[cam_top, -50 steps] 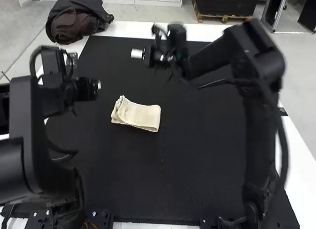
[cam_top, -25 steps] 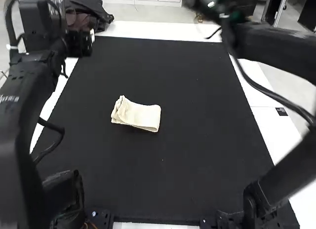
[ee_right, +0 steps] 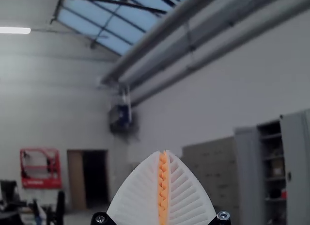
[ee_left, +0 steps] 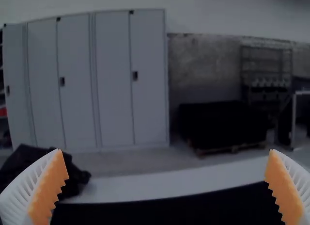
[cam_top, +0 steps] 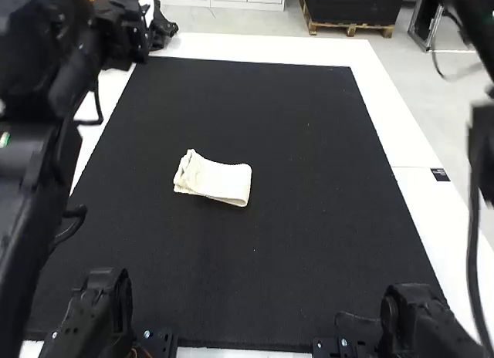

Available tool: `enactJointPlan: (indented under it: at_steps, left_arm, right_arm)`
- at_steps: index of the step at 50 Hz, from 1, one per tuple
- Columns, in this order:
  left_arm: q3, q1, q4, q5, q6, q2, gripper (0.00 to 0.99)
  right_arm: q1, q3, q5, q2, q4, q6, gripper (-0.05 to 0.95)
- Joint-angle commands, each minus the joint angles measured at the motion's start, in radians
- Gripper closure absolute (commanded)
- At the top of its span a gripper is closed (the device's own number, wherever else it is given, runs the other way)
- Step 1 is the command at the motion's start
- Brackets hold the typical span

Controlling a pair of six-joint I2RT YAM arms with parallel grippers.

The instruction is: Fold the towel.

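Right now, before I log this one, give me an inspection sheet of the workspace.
Surface: black mat on a white table.
Job's things: towel on the mat, folded into a strip, rumpled at its left end.
Clutter: dark bundle by the table's far left corner.
Grippers: left gripper open and empty; right gripper shut, empty.
Cables: black cable hanging by the right arm.
Surroundings: cabinets beyond the table.

White table (cam_top: 270, 48), black mat (cam_top: 309, 242), folded towel (cam_top: 220, 180)
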Motion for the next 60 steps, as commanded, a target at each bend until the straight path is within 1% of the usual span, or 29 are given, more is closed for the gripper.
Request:
enactJointPlan:
  at_steps: [1, 9, 12, 16, 17, 19, 20, 21, 22, 24, 25, 26, 27, 29, 31, 32, 33, 34, 35, 36, 37, 39, 40, 42, 44, 48, 53, 60]
  left_arm:
    - [-0.046, -0.008, 0.002, -0.016, -0.021, -0.12, 0.043]
    - [-0.104, 0.003, 0.002, -0.016, -0.024, -0.33, 0.043]
    - [-0.116, 0.012, 0.002, -0.025, -0.029, -0.374, 0.043]
    - [-0.13, 0.032, 0.017, -0.062, -0.025, -0.402, 0.034]
    - [-0.133, 0.04, 0.022, -0.071, -0.024, -0.4, 0.033]
    - [-0.138, 0.049, 0.026, -0.094, -0.009, -0.402, 0.033]
    - [-0.139, 0.053, 0.026, -0.126, 0.005, -0.402, 0.031]
    - [-0.144, 0.058, 0.04, -0.151, 0.016, -0.402, 0.031]
    - [-0.152, 0.064, 0.068, -0.157, 0.019, -0.402, 0.031]
    - [-0.168, 0.07, 0.112, -0.152, 0.025, -0.402, 0.03]
    - [-0.179, 0.073, 0.135, -0.148, 0.034, -0.402, 0.03]
    - [-0.195, 0.076, 0.166, -0.146, 0.057, -0.402, 0.03]
    - [-0.208, 0.076, 0.177, -0.146, 0.077, -0.4, 0.03]
    - [-0.236, 0.079, 0.187, -0.145, 0.114, -0.402, 0.03]
    - [-0.277, 0.079, 0.218, -0.134, 0.122, -0.402, 0.033]
    - [-0.299, 0.079, 0.232, -0.135, 0.129, -0.402, 0.041]
    - [-0.316, 0.079, 0.25, -0.14, 0.137, -0.402, 0.043]
    - [-0.334, 0.079, 0.267, -0.149, 0.145, -0.402, 0.043]
    - [-0.353, 0.079, 0.283, -0.165, 0.151, -0.402, 0.044]
    - [-0.377, 0.079, 0.299, -0.184, 0.159, -0.402, 0.062]
    - [-0.396, 0.081, 0.312, -0.203, 0.16, -0.402, 0.085]
    - [-0.434, 0.079, 0.345, -0.249, 0.159, -0.4, 0.103]
    - [-0.461, 0.079, 0.37, -0.258, 0.16, -0.4, 0.102]
    - [-0.501, 0.079, 0.414, -0.264, 0.171, -0.4, 0.103]
    - [-0.537, 0.078, 0.445, -0.27, 0.18, -0.4, 0.102]
    - [-0.586, 0.075, 0.448, -0.273, 0.192, -0.4, 0.103]
    - [-0.618, 0.066, 0.41, -0.27, 0.197, -0.4, 0.103]
    - [-0.656, 0.049, 0.361, -0.266, 0.202, -0.402, 0.102]
  right_arm:
    - [-0.03, -0.073, -0.036, -0.168, 0.0, 0.082, 0.92]
    - [-0.081, -0.148, -0.012, -0.397, -0.026, 0.111, 0.92]
    - [-0.093, -0.177, 0.023, -0.455, -0.029, 0.105, 0.92]
    - [-0.093, -0.209, 0.115, -0.513, -0.03, 0.061, 0.92]
    - [-0.093, -0.211, 0.126, -0.516, -0.03, 0.051, 0.9]
    - [-0.09, -0.208, 0.156, -0.51, -0.062, 0.042, 0.78]
    - [-0.087, -0.206, 0.164, -0.51, -0.076, 0.028, 0.73]
    - [-0.084, -0.206, 0.169, -0.51, -0.079, 0.015, 0.69]
    - [-0.082, -0.205, 0.181, -0.51, -0.089, -0.007, 0.6]
    - [-0.076, -0.203, 0.222, -0.51, -0.122, -0.059, 0.33]
    - [-0.073, -0.203, 0.234, -0.51, -0.139, -0.076, 0.17]
    - [-0.072, -0.205, 0.262, -0.51, -0.164, -0.107, -0.01]
    - [-0.07, -0.209, 0.333, -0.51, -0.187, -0.194, -0.03]
    - [-0.069, -0.222, 0.458, -0.512, -0.214, -0.306, -0.02]
    - [-0.07, -0.243, 0.604, -0.515, -0.24, -0.421, -0.02]
    - [-0.072, -0.258, 0.664, -0.515, -0.25, -0.462, -0.02]
    - [-0.072, -0.271, 0.698, -0.513, -0.27, -0.467, -0.02]
    - [-0.072, -0.285, 0.707, -0.515, -0.288, -0.475, -0.02]
    - [-0.07, -0.298, 0.727, -0.513, -0.311, -0.504, -0.02]
    - [-0.07, -0.317, 0.771, -0.515, -0.332, -0.55, -0.02]
    - [-0.07, -0.343, 0.825, -0.515, -0.354, -0.622, -0.02]
    - [-0.07, -0.386, 0.827, -0.515, -0.357, -0.691, -0.02]
    - [-0.07, -0.407, 0.811, -0.513, -0.36, -0.716, -0.02]
    - [-0.07, -0.461, 0.811, -0.515, -0.368, -0.783, -0.02]
    - [-0.07, -0.522, 0.814, -0.515, -0.359, -0.817, -0.02]
    - [-0.073, -0.647, 0.827, -0.515, -0.276, -0.811, -0.02]
    - [-0.075, -0.749, 0.857, -0.516, -0.273, -0.811, -0.02]
    - [-0.075, -0.82, 0.866, -0.516, -0.277, -0.803, -0.02]
